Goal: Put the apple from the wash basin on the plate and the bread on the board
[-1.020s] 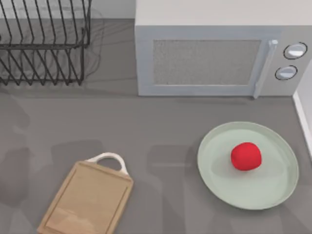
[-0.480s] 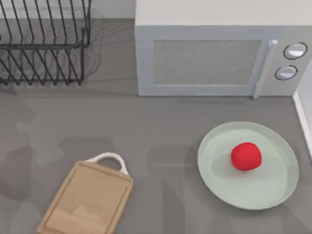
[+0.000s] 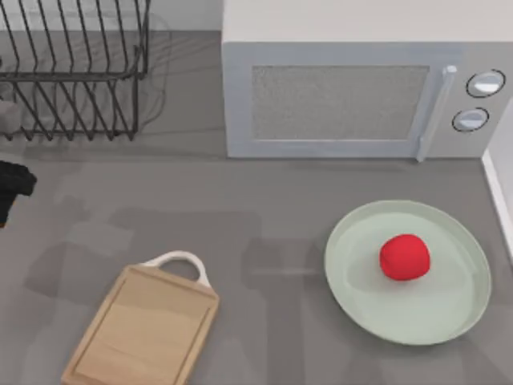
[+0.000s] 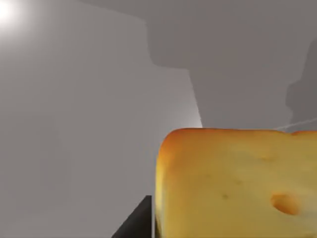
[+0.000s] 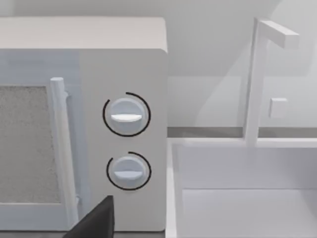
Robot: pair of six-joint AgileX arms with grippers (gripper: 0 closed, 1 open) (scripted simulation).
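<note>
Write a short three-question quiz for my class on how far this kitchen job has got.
1. True or false: the apple lies on the plate.
2. What lies on the board? A) the bread B) the apple C) nothing
3. Fill in: the bread looms close in the ____ wrist view.

Key:
1. True. The apple sits inside the plate's rim, in front of the microwave.
2. C. The board's top is bare, so the bread step is not yet done.
3. Left. A dark part of the left arm shows at the table's left edge, below the dish rack.
</note>
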